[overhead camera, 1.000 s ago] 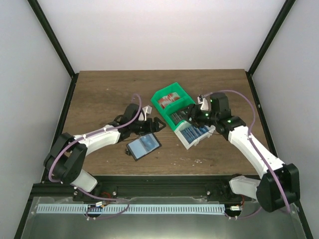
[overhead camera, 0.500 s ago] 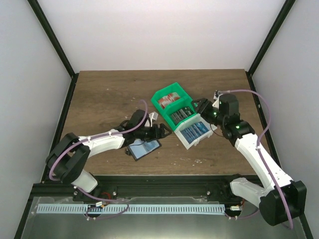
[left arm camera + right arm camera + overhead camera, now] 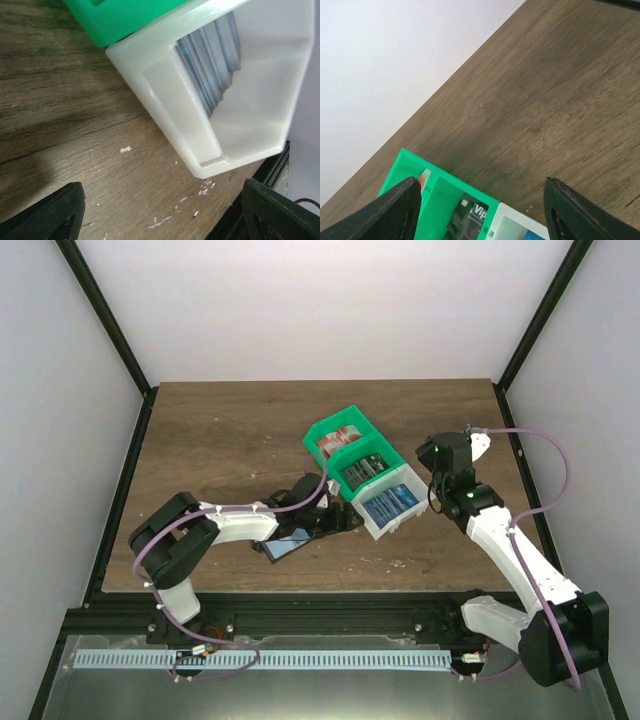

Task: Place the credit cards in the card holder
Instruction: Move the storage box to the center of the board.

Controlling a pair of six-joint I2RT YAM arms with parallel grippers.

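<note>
The black card holder [image 3: 276,547] lies on the table, mostly under my left arm, with a blue credit card [image 3: 293,537] showing on it. More blue credit cards [image 3: 390,504] stand in the white bin [image 3: 376,529]; they also show in the left wrist view [image 3: 210,65]. My left gripper [image 3: 345,521] is open and empty, low over the table beside the white bin's [image 3: 165,110] front corner. My right gripper [image 3: 434,454] is open and empty, raised to the right of the bins.
Two joined green bins [image 3: 345,445] hold red and black cards; the black cards show in the right wrist view [image 3: 470,220]. The green bin's wall [image 3: 440,195] is below my right gripper [image 3: 490,215]. The table's front edge [image 3: 265,170] is close to the white bin.
My left arm has swung right, over the card holder, to the white bin. My right gripper has drawn back from the bins, up and to the right.
</note>
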